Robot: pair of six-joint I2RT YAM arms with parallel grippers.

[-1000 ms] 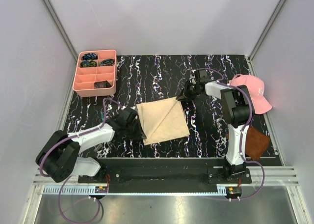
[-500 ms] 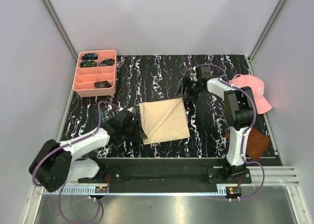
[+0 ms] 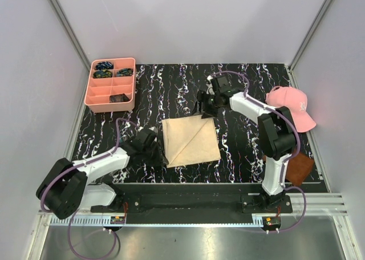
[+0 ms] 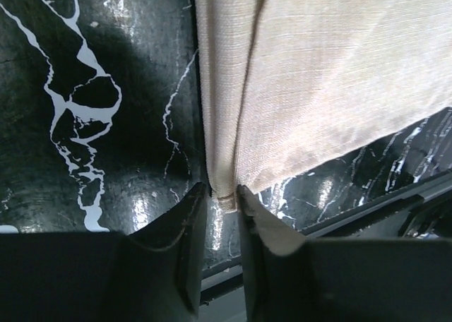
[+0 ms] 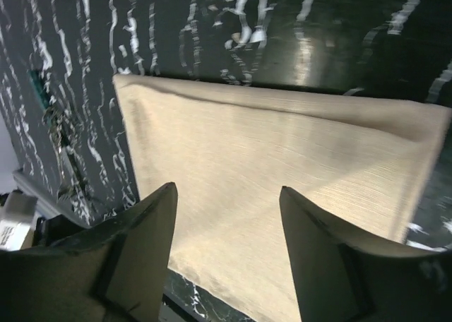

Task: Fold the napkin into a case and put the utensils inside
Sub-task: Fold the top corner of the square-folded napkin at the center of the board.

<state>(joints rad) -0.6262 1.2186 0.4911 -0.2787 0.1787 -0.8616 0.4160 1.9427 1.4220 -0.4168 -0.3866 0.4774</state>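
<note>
The beige-tan napkin (image 3: 190,140) lies flat mid-table, folded, with a diagonal crease. My left gripper (image 3: 158,150) is at its near-left edge. In the left wrist view the napkin (image 4: 339,75) tapers to a folded corner pinched between the nearly closed jaws of the left gripper (image 4: 221,189). My right gripper (image 3: 206,108) hovers over the napkin's far edge. In the right wrist view the right gripper (image 5: 227,189) is wide open and empty, with the napkin (image 5: 282,145) below it. Utensils with a teal-green part are in view to the left of the napkin.
A pink compartment tray (image 3: 89,94) with small dark blue-green items stands at the far left. A pink cap (image 3: 296,106) lies at the right edge. A dark brown square (image 3: 299,167) lies near the right arm's base.
My right gripper has left the napkin's far-right corner and moved left along the far edge, open. The left arm has shifted slightly back, still at the napkin's left edge.
</note>
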